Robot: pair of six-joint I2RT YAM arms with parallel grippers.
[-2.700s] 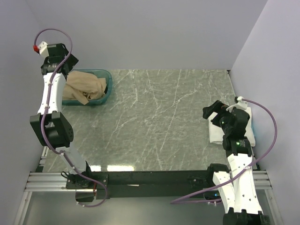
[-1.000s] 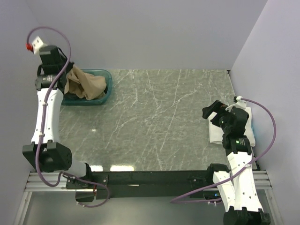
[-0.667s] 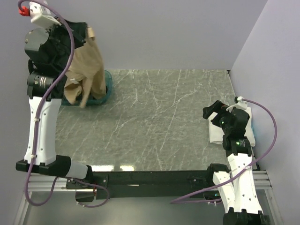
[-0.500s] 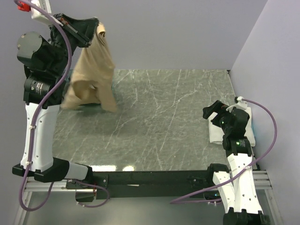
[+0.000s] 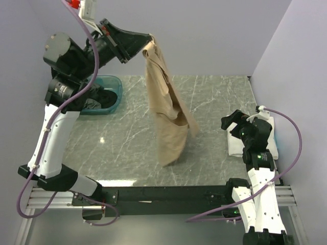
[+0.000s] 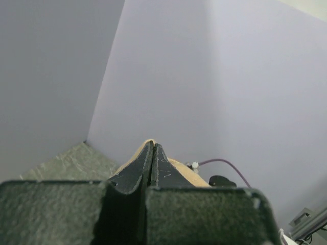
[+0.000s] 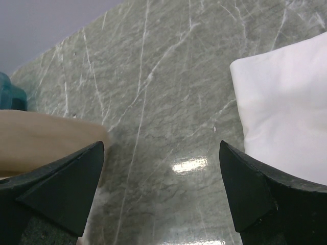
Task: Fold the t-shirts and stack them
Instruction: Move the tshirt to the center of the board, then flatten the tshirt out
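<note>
My left pincer (image 5: 149, 40) clenched on tan t-shirt (image 5: 166, 120), dangling upper centre; right pincer (image 5: 230, 122) spread wide beside folded white t-shirt (image 5: 235, 147), right edge.

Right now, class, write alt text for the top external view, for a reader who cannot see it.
The left arm holds a tan t-shirt high in its shut jaws, hanging over the marble table. At the right edge, the right arm hovers, jaws open, beside a folded white t-shirt; a teal tub sits far left.
</note>
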